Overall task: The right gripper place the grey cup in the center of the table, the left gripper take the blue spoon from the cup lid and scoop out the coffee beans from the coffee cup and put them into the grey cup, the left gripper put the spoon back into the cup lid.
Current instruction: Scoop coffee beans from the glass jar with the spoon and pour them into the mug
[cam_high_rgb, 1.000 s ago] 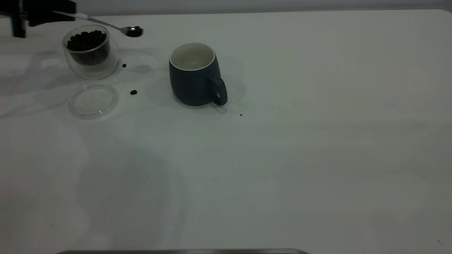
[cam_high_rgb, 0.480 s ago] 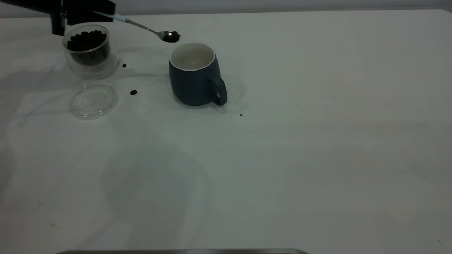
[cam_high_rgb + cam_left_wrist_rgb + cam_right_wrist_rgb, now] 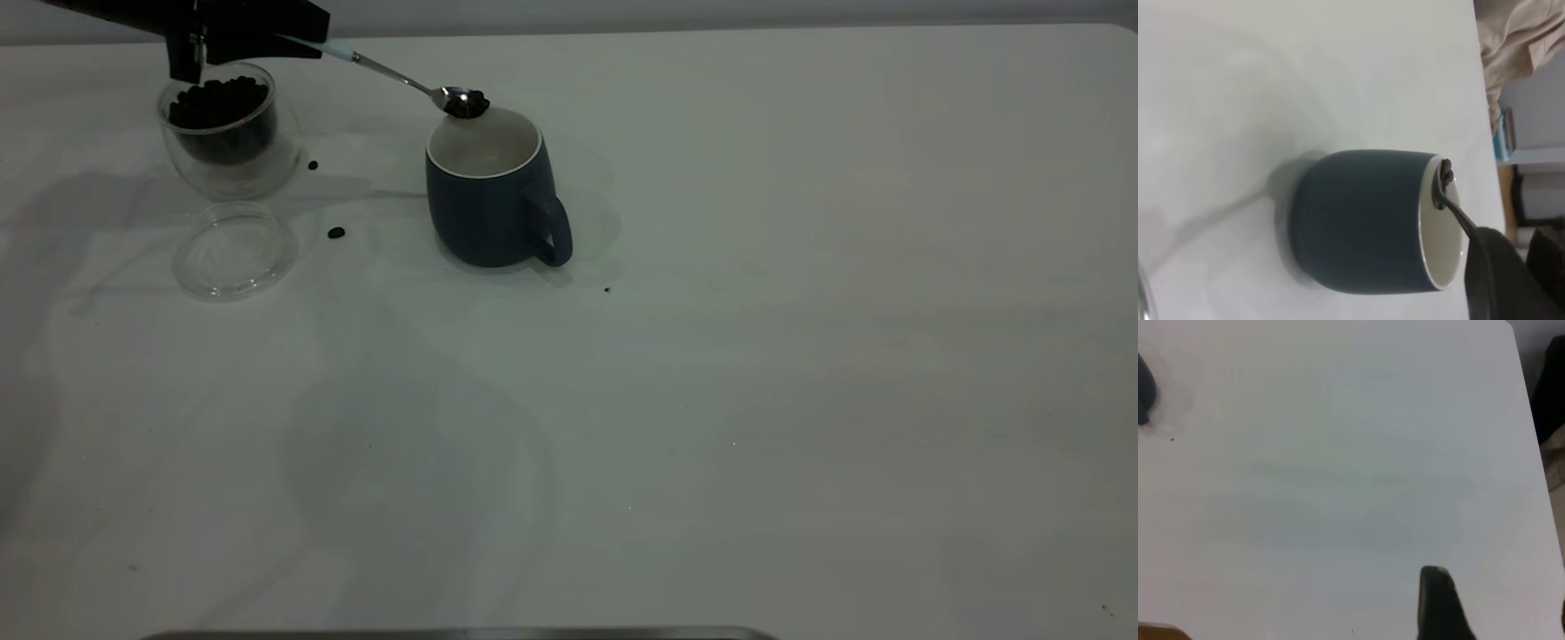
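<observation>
Your small metal teaspoon with the pale blue handle [image 3: 391, 74] hangs with its heaped bowl of dark oval coffee beans [image 3: 467, 104] right at the 11 o'clock edge of the rounded blue-grey mug [image 3: 491, 194], barely over its white rim. Tip it here and some beans will likely strike the rim and bounce onto the white tabletop [image 3: 800, 356]; two stray beans [image 3: 336, 233] already lie at the mug's 9 o'clock.

The black left gripper [image 3: 258, 40], clamped on the handle, sits above the clear double-walled glass tumbler [image 3: 227, 129] at the mug's 10 o'clock; a low elbow could knock that glass. The clear round lid [image 3: 235, 250] lies at the tumbler's 6 o'clock.

Your right gripper [image 3: 1439, 603] is parked well apart; it is partly open and empty.
</observation>
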{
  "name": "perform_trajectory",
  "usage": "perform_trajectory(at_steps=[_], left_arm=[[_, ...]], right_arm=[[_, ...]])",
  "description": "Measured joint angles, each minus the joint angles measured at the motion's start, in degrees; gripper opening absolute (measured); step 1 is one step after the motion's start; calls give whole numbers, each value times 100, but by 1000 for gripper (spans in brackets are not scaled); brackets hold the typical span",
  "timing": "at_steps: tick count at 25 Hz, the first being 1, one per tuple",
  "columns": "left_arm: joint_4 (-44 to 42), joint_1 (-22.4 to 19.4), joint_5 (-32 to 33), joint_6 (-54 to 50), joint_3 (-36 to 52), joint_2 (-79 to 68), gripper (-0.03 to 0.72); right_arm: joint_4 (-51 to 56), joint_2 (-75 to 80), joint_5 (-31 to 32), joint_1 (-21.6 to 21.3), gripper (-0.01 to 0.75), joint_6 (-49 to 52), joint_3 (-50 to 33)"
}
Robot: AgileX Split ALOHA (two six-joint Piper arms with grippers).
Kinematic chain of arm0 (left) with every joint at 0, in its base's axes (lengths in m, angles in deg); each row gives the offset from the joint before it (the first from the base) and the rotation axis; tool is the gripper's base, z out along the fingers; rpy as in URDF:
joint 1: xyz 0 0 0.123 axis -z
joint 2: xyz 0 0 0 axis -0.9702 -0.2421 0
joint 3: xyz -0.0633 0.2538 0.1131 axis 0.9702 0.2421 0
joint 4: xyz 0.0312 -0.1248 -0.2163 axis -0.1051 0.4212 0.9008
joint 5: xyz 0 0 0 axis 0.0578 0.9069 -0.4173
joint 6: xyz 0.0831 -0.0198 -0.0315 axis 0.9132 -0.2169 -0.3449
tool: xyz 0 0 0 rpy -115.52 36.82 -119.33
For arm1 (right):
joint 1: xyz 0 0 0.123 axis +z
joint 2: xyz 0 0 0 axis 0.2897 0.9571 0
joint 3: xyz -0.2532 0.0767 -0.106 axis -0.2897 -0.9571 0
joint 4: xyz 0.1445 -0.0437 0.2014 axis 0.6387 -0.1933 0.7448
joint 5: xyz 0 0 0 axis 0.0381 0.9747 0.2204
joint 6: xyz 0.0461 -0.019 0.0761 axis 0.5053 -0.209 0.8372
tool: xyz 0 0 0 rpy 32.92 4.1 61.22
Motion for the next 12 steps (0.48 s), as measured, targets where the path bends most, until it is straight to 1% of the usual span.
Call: perform_trajectory(at_steps=[12], left_arm=[[0, 14, 16, 2007, 0, 0, 129]], right_arm=[[0, 0, 0, 0, 402, 0, 0]])
